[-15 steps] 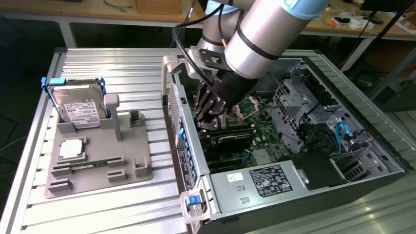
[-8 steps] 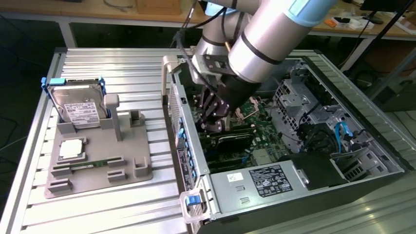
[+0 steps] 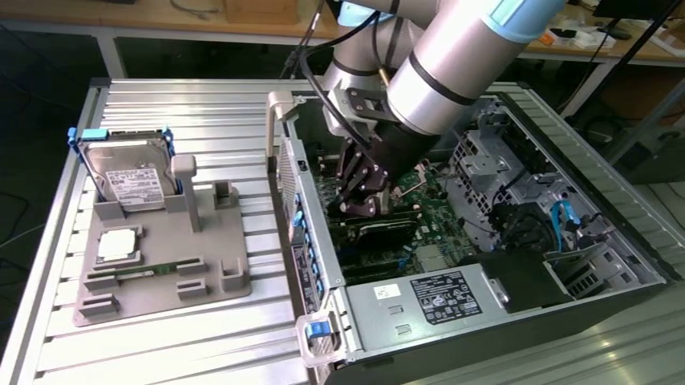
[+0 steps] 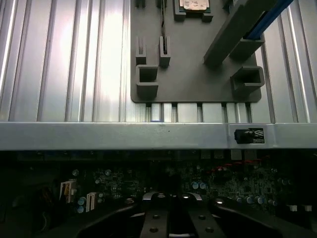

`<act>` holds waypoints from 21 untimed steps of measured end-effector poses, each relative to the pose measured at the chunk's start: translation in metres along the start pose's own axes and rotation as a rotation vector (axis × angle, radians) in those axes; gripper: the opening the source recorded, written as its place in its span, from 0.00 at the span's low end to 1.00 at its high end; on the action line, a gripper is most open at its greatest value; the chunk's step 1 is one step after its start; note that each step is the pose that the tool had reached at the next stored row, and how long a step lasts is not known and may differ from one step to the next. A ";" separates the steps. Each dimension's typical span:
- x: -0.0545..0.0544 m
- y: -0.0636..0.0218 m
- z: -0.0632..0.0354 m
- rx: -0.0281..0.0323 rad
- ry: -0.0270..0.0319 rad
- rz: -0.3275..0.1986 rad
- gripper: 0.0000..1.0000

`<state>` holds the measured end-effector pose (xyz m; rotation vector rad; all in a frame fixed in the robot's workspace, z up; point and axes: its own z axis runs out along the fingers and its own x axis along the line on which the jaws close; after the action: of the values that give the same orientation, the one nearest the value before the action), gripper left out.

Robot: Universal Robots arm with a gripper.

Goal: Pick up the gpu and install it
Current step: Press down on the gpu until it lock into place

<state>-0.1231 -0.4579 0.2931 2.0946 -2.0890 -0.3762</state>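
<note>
Gpu (image 3: 387, 233) just below shut hand (image 3: 358, 210)

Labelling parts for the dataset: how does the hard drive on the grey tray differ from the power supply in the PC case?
The hard drive stands tilted up in the grey tray on the table; the power supply lies flat inside the PC case. The hard drive sits in a blue-tabbed frame; the power supply has a black cable cover beside it. The hard drive looks smaller than the power supply. Both are silver metal boxes with a printed label.
</note>
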 end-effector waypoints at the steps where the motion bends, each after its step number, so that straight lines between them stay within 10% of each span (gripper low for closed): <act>1: 0.000 -0.0019 -0.0005 0.0001 -0.0002 0.000 0.11; 11: 0.000 -0.0127 -0.0039 0.0036 -0.0001 0.000 0.11; 18: 0.000 -0.0109 -0.0035 0.0739 0.0009 -0.005 0.11; 21: -0.002 -0.0096 -0.0077 0.0889 0.0011 -0.006 0.11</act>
<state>-0.1116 -0.4566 0.2978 2.1492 -2.1371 -0.2878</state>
